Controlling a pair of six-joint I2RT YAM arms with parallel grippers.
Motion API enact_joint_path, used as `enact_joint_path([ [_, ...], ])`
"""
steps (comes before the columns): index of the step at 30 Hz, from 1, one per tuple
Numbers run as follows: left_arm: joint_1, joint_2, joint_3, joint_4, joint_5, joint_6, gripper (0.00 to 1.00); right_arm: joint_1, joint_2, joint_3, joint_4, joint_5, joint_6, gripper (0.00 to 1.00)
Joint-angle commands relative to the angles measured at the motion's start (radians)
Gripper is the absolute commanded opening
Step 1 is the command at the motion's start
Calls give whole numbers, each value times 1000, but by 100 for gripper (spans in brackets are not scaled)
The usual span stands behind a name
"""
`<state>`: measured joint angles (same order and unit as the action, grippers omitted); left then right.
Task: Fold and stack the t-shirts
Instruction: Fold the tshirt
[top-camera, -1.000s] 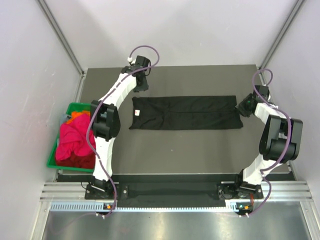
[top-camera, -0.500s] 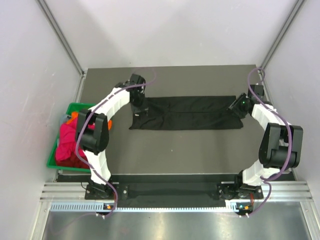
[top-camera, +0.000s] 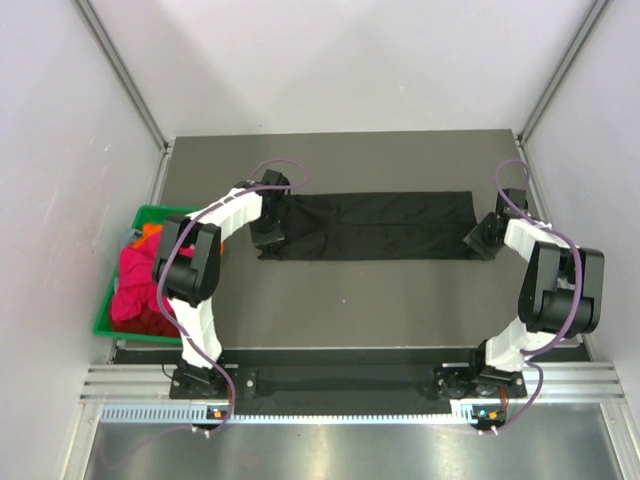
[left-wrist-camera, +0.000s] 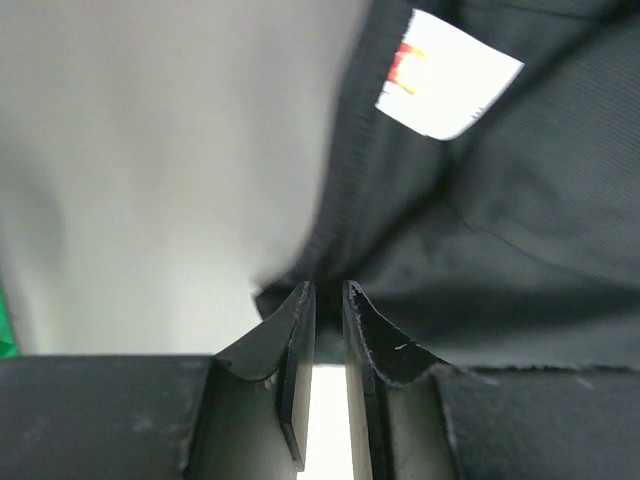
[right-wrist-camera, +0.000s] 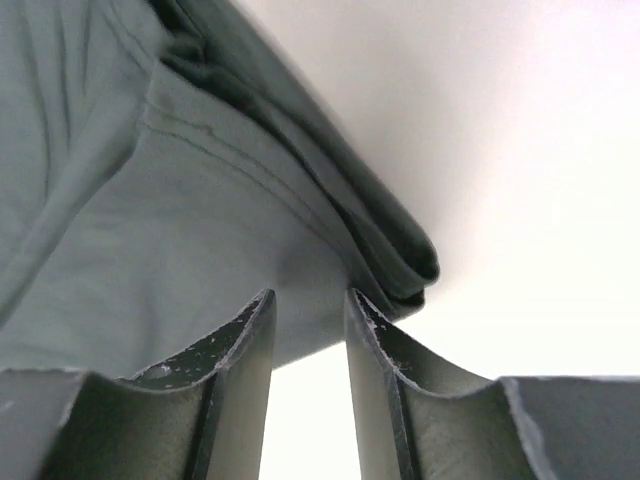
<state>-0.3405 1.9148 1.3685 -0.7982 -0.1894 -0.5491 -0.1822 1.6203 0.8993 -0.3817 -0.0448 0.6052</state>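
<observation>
Both arms have come down since a second ago. The left gripper (top-camera: 267, 236), then high by the far edge, is now at the black t-shirt's (top-camera: 370, 225) left near corner. The right gripper (top-camera: 481, 240) is at its right near corner, close to the table's (top-camera: 380, 300) right edge. The left fingers (left-wrist-camera: 280, 335) stand a slit apart and the right fingers (right-wrist-camera: 235, 350) wider; whether either pinches cloth I cannot tell. Bare table lies near and far of the shirt. The other t-shirts (top-camera: 140, 280) sit in the green bin (top-camera: 150, 211) on the left.

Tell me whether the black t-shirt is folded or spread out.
Partly folded: the black t-shirt lies as a long narrow strip on the table, no sleeves sticking out, layers doubled at its end.
</observation>
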Motion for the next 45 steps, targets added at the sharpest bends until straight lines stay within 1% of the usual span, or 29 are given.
enact_joint_path([
  [1, 5, 23, 1, -6, -128, -18, 23, -19, 26, -13, 24, 40, -30, 35],
  [2, 5, 23, 9, -19, -136, -17, 23, -20, 29, -16, 23, 71, -30, 34],
  [6, 3, -14, 69, -62, -157, -3, 25, -25, 13, -22, 21, 86, -32, 32],
  [7, 3, -26, 79, -70, -157, 9, 27, -26, 10, -22, 23, 89, -30, 31],
  [10, 3, -79, 116, -99, -148, 26, 29, -26, -3, -22, 20, 89, -24, 28],
  [11, 3, -103, 121, -105, -140, 29, 32, -26, -8, -20, 20, 86, -19, 27],
  [12, 3, -117, 118, -107, -130, 26, 33, -26, -10, -23, 20, 86, -18, 26],
  [15, 3, -175, 58, -75, -36, 25, 37, -26, -8, -25, 23, 88, -15, 25],
  [16, 3, -189, 34, -35, -4, 23, 38, -26, -10, -28, 24, 88, -15, 25],
  [17, 3, -215, -15, -15, 42, 17, 39, -25, -7, -28, 24, 89, -16, 24],
  [20, 5, -244, -101, 57, 90, -8, 41, -26, 0, -28, 23, 100, -24, 24],
  [23, 5, -244, -143, 80, 81, -29, 43, -30, 1, -28, 17, 106, -27, 24],
  [28, 5, -223, -167, 102, 58, -47, 44, -34, -2, -26, 20, 100, -27, 23],
  [34, 8, -174, -197, 116, -21, -71, 42, -43, 7, -28, 21, 106, -32, 23],
  [39, 15, -117, -223, 119, -67, -98, 29, -62, 15, -45, 29, 114, -35, 22],
  [42, 15, -89, -221, 94, -117, -104, 24, -72, 15, -48, 26, 118, -42, 22],
  [45, 17, -94, -221, 82, -153, -101, 23, -80, 3, -54, 24, 129, -47, 22],
])
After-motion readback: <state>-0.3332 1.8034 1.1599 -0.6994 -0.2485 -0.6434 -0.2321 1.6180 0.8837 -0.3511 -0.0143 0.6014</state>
